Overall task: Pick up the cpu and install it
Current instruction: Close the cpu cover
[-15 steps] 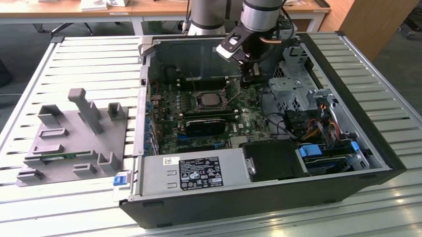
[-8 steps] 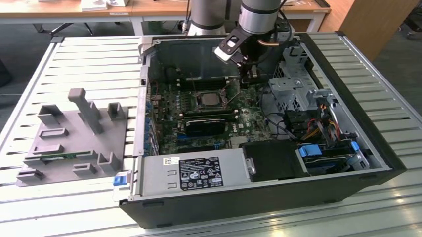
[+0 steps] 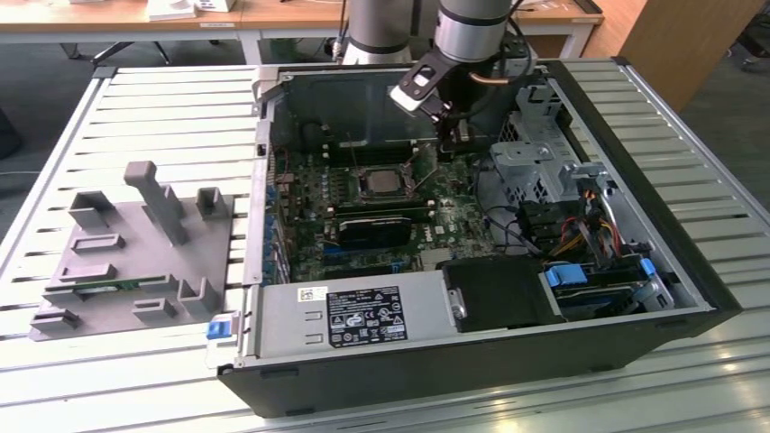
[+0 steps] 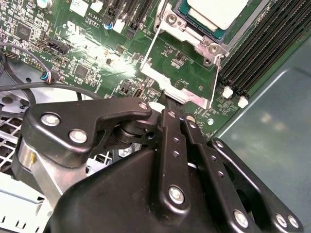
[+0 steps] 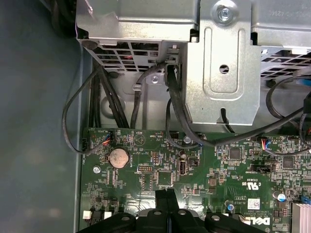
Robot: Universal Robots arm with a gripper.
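Exterior view: open PC case (image 3: 481, 379) lies on the slatted desk (image 3: 157, 108), arm (image 3: 475, 32) reaching in w/ jaws low over the motherboard (image 3: 452, 215), just past the socket, up and to the exterior view's right of it. Cpu (image 3: 385, 183) sits flat in that socket, silver top up; in the second wrist view the hinged metal load plate (image 4: 194, 98) stands flipped open beside it, jaw tips right at the plate's edge. Jaws pressed together in both wrist views; can't tell if anything thin is pinched btw them.
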